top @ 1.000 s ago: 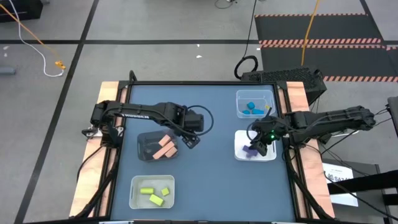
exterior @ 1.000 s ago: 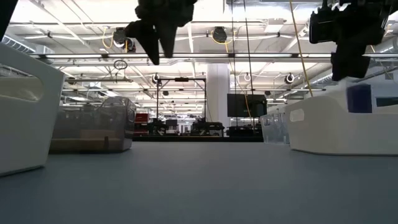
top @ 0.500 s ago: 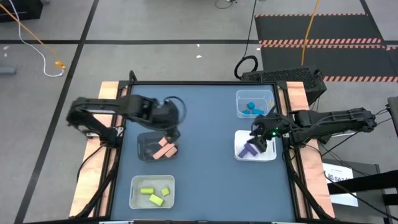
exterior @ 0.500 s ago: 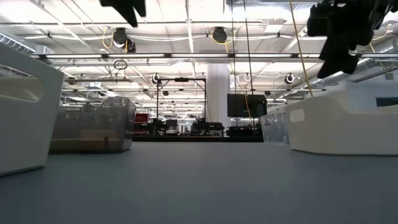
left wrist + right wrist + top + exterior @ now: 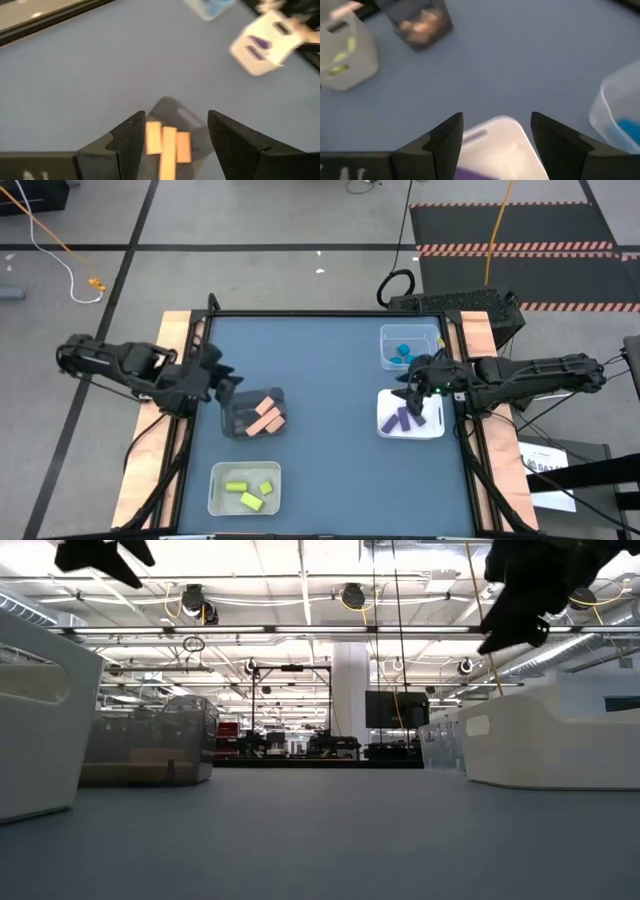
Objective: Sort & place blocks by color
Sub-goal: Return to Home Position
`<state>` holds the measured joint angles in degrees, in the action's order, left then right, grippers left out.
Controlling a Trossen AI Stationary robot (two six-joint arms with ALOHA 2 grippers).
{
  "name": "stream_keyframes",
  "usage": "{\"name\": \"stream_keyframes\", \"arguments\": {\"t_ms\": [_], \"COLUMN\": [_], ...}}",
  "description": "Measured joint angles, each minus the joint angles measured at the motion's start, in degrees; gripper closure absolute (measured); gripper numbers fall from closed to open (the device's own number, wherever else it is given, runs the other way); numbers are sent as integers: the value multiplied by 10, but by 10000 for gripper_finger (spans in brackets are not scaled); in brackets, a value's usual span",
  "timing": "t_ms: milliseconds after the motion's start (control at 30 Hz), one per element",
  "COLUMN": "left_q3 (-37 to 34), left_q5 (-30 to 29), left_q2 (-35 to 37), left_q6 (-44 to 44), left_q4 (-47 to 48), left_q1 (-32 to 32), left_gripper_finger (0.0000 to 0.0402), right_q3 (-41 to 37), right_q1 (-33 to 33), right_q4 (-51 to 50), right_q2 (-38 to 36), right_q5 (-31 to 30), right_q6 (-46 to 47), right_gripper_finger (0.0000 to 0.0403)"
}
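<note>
- from above: salmon blocks (image 5: 265, 417) sit in the dark bin (image 5: 233, 422) centre-left, yellow-green blocks (image 5: 248, 492) lower left, purple blocks (image 5: 405, 418) and blue blocks (image 5: 403, 352) at right.
- at table level, the white bin (image 5: 560, 745) wall hides the purple ones.
- wrist views: left gripper (image 5: 172, 120) and right gripper (image 5: 497, 120) are both spread and empty.

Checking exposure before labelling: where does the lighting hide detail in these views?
Low view: bright ceiling lights backlight the left gripper and right gripper into black silhouettes. High view: even light, no glare on the table; the blocks show colours clearly.
</note>
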<state>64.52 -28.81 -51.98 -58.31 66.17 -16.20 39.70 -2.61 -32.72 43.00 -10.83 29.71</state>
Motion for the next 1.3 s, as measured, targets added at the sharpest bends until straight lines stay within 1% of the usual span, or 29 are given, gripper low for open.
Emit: {"name": "stream_keyframes", "arguments": {"t_ms": [100,167,267,367,467,633,833,967,1167,1300], "left_q3": [-87,-144,-221,-288,-349,-448,-537,-575,-613,-630], "left_q5": [-4,-3,-4,-3,-3,-3,-3,-3,-4,-6], "left_q2": [50,72,92,98,98,98,98,98,98,98], "left_q6": [53,98,154,188,208,203,201,210,208,191], "left_q4": [-110,-187,-296,-392,-488,-638,-800,-861,-870,-882], "left_q1": [-13,-16,-16,-16,-16,-15,-15,-15,-15,-15], "left_gripper_finger": [186,186,186,186,186,186,186,186,186,186], "right_q3": [0,0,0,0,0,0,0,0,0,0], "right_q1": [0,0,0,0,0,0,0,0,0,0], "right_q4": [42,67,93,104,110,113,114,115,115,115], "right_q2": [0,0,0,0,0,0,0,0,0,-2], "right_q5": [-1,-15,-41,-58,-60,-57,-56,-55,-54,-55], "right_q6": [-34,-55,-75,-81,-81,-81,-80,-80,-80,-80], "right_gripper_finger": [181,181,181,181,181,181,181,181,181,181]}}
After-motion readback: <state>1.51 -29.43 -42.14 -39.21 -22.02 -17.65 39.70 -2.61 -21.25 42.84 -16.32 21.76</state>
